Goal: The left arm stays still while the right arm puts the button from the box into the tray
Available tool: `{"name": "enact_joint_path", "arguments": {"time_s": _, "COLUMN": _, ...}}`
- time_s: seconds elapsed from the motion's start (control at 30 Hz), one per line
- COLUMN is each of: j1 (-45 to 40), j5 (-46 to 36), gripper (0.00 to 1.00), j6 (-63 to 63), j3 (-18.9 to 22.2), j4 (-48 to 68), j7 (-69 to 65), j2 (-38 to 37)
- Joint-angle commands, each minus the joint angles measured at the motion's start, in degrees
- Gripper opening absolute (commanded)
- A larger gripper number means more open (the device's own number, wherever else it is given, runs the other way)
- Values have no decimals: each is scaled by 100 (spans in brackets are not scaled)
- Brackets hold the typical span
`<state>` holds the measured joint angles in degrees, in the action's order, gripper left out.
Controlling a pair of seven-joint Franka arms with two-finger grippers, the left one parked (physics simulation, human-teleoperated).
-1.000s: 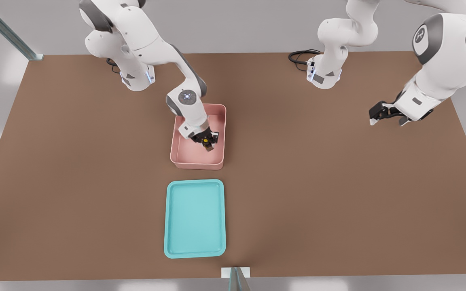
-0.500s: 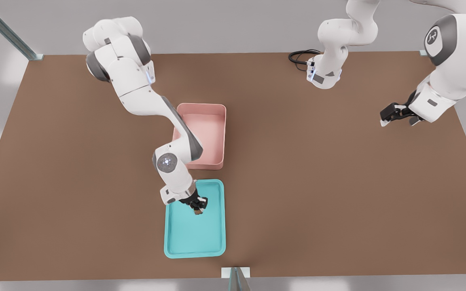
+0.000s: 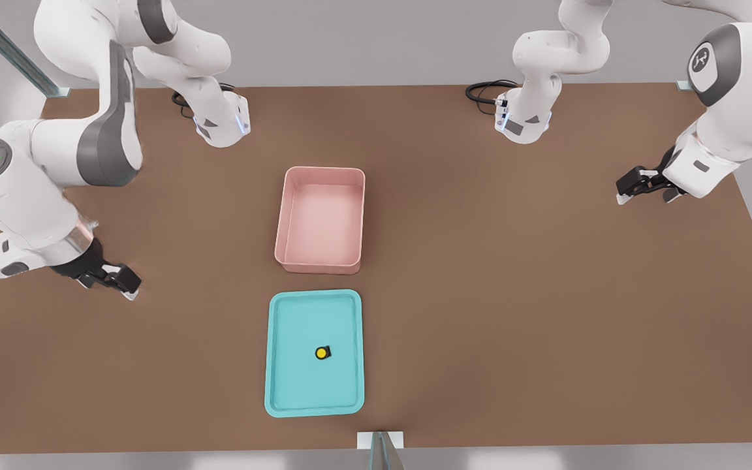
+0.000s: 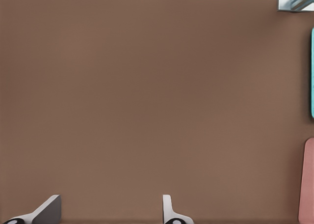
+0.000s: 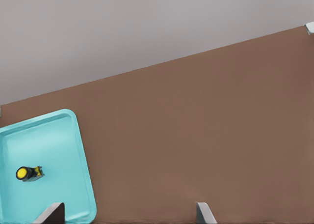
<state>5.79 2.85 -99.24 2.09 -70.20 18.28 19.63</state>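
Counter [image 3: 480, 294], brown and wide, carries everything in the scene. Above its left edge in the front view hangs the right arm [image 3: 43, 170], the biggest moving part, folded well away from both containers. Next in size is the tray [image 3: 284, 398], teal and shallow, lying at the near middle of the counter; just beyond it, apart by a strip of bare counter, stands the box [image 3: 319, 263], pale pink with tall walls and nothing to be seen inside it. The end effector [image 3: 109, 279] hovers near the counter's left edge, well apart from tray and box; the right wrist view shows its two fingertips [image 5: 51, 214] spread wide with only bare counter and a corner of the tray between them, so it holds nothing. Smallest of all is the button [image 3: 322, 353], its yellow cap showing on a dark body, resting on the tray floor roughly in the middle, clear of every rim; in the right wrist view it appears to stand upright.

Judged from this layout, the task looks finished: the button is out of the box and in the tray, released, with the arm clear. Nothing seems left but for the arm to come to rest.
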Motion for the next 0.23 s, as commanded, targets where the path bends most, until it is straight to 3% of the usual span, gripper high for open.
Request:
{"name": "enact_joint_path", "arguments": {"time_s": 0.0, "j1": -6, "j5": -65, "gripper": 100, "j6": 1074, "j3": 10, "j4": 33, "j7": -3279, "j2": 85}}
{"name": "enact_joint_path", "arguments": {"time_s": 0.2, "j1": -121, "j5": -56, "gripper": 100, "j6": 1065, "j3": 19, "j4": 95, "j7": -3270, "j2": 85}}
